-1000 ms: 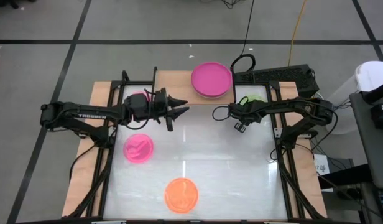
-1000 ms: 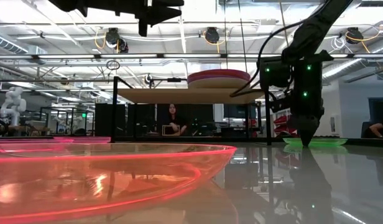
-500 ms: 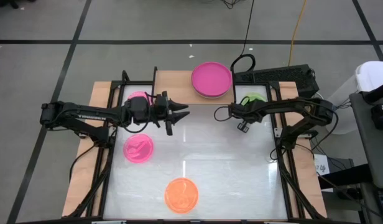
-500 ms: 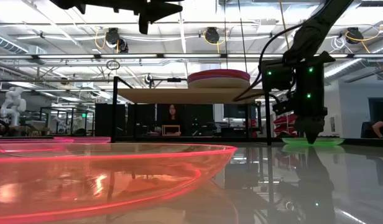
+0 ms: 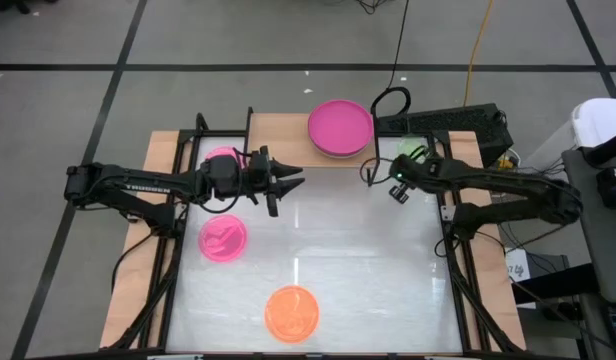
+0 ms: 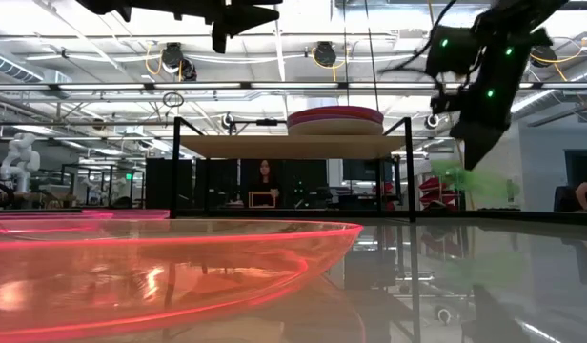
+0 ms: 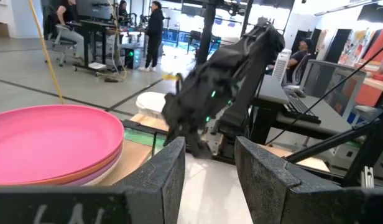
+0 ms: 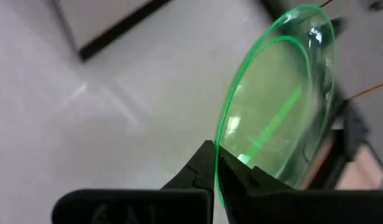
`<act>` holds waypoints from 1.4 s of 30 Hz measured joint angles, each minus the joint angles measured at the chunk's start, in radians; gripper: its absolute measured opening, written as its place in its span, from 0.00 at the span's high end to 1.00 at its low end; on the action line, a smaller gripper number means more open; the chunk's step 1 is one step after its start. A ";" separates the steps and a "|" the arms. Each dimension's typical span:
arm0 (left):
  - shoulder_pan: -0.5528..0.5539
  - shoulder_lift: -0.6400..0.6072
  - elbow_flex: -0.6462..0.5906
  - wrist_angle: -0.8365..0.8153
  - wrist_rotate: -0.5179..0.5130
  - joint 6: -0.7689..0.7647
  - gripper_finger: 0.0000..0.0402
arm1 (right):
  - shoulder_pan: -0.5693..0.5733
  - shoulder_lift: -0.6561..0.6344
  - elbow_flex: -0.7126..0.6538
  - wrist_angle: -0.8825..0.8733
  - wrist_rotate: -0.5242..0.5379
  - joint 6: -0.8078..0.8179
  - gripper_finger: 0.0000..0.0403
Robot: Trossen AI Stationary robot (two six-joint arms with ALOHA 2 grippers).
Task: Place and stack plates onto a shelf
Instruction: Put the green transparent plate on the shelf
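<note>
Right tool [image 8: 217, 163] is pinching the green plate [image 8: 281, 99] at its rim; plate is appearing light, thin, slippery, hanging tilted.

Green plate [image 6: 462, 177] motion-blurred in low view; orange plate [image 6: 131, 272] cropped by frame edges.

I am running this rig in a large open robotics lab or industrial workspace. Past my left gripper's fingers [image 7: 173, 180] I see people [image 7: 155, 25] standing at desks [image 7: 95, 28] on a polished concrete floor [image 7: 30, 78], and a keyboard [image 7: 297, 107] on a side bench. At table height, exposed ceiling ducts [image 6: 274, 88] and strip lighting run overhead, a person [image 6: 264, 181] sits behind the table, and a white robot [image 6: 17, 157] stands far off.
</note>
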 joint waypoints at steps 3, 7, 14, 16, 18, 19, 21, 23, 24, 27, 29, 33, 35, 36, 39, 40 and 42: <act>0.000 0.000 0.000 0.000 0.000 -0.001 0.64 | 0.000 -0.088 0.000 0.017 0.005 -0.031 1.00; 0.000 0.000 0.000 0.000 -0.001 -0.003 0.64 | 0.001 -0.177 0.001 0.066 0.004 -0.078 1.00; 0.000 0.000 0.000 0.016 -0.031 -0.016 0.64 | 0.028 -0.225 0.015 0.208 0.000 -0.202 1.00; 0.000 0.000 0.000 0.035 -0.045 -0.017 0.64 | 0.042 -0.212 0.046 0.227 0.003 -0.228 1.00; 0.003 -0.009 0.007 0.037 -0.053 -0.036 0.64 | 0.057 -0.195 0.087 0.232 0.018 -0.247 1.00; 0.007 -0.014 0.012 0.038 -0.053 -0.046 0.64 | 0.066 -0.186 0.110 0.235 0.031 -0.256 1.00; 0.013 -0.029 0.016 0.042 -0.053 -0.078 0.64 | 0.084 -0.161 0.156 0.236 0.054 -0.281 1.00; 0.025 -0.050 0.016 0.032 -0.054 -0.091 0.64 | 0.103 -0.128 0.204 0.252 0.054 -0.304 1.00; 0.029 -0.061 0.016 0.032 -0.054 -0.086 0.64 | 0.114 -0.108 0.226 0.265 0.053 -0.317 1.00; 0.050 -0.115 0.016 0.025 -0.054 -0.070 0.64 | 0.153 -0.033 0.296 0.305 0.050 -0.375 1.00; 0.062 -0.151 0.016 0.018 -0.055 -0.067 0.64 | 0.183 0.032 0.345 0.330 0.049 -0.426 1.00; 0.079 -0.224 0.016 -0.036 -0.056 -0.035 0.64 | 0.240 0.178 0.458 0.334 0.048 -0.522 1.00; 0.085 -0.259 0.016 -0.067 -0.059 -0.026 0.64 | 0.260 0.252 0.513 0.335 0.047 -0.564 1.00; 0.089 -0.272 0.016 -0.075 -0.063 -0.025 0.64 | 0.268 0.289 0.542 0.344 0.048 -0.586 1.00; 0.090 -0.301 0.016 -0.103 -0.063 -0.024 0.64 | 0.285 0.391 0.616 0.396 0.048 -0.655 1.00; 0.090 -0.307 0.015 -0.112 -0.063 -0.023 0.64 | 0.288 0.422 0.640 0.421 0.047 -0.679 1.00; 0.089 -0.312 0.015 -0.115 -0.063 -0.017 0.64 | 0.293 0.483 0.687 0.471 0.047 -0.730 1.00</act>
